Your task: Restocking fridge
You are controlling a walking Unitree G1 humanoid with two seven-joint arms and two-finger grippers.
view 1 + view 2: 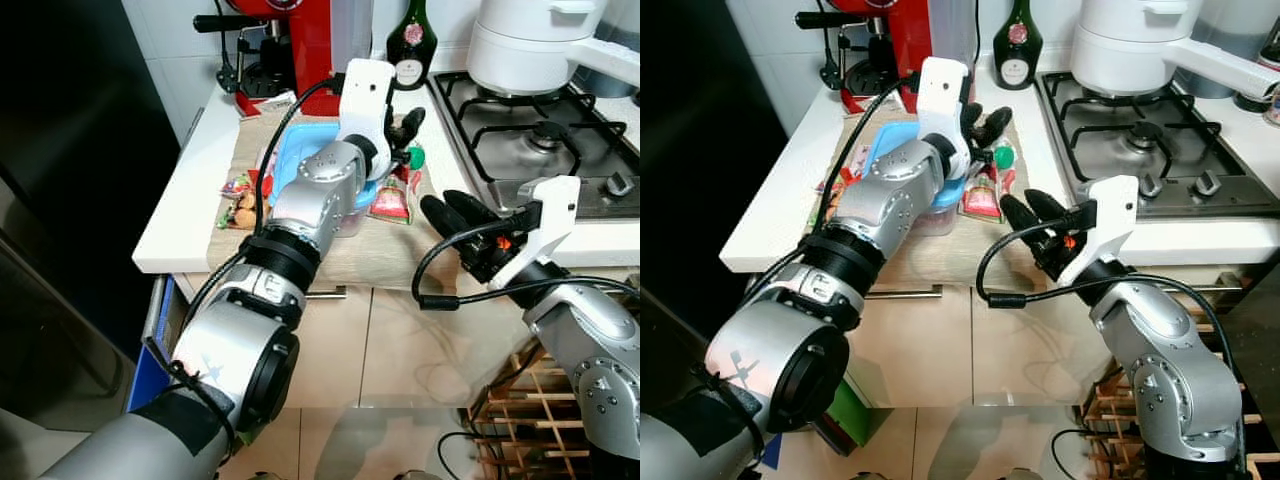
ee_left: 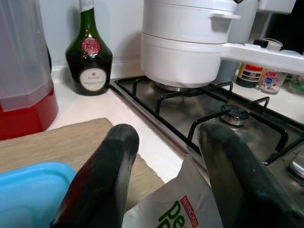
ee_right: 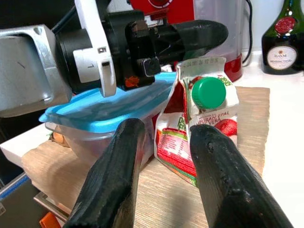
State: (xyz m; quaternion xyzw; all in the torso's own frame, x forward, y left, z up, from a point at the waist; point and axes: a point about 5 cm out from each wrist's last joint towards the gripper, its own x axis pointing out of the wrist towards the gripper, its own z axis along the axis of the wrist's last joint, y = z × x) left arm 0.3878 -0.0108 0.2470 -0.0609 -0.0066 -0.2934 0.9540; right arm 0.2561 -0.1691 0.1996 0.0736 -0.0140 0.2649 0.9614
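On a kitchen counter (image 1: 190, 215) left of the gas hob (image 1: 540, 140), the robot's left gripper (image 1: 405, 128) hovers with its fingers apart over the top of a red-and-white carton (image 3: 190, 128) with a green screw cap (image 3: 209, 91), standing on a wooden mat (image 1: 385, 255) just right of a blue-lidded plastic container (image 3: 102, 114). The right gripper (image 1: 458, 225), fingers also apart and empty, waits at the counter's near edge, pointed at the carton. The carton looks light to moderate in weight with soft, crushable walls, so a gentle hold across its flat sides below the gabled top seems safest.
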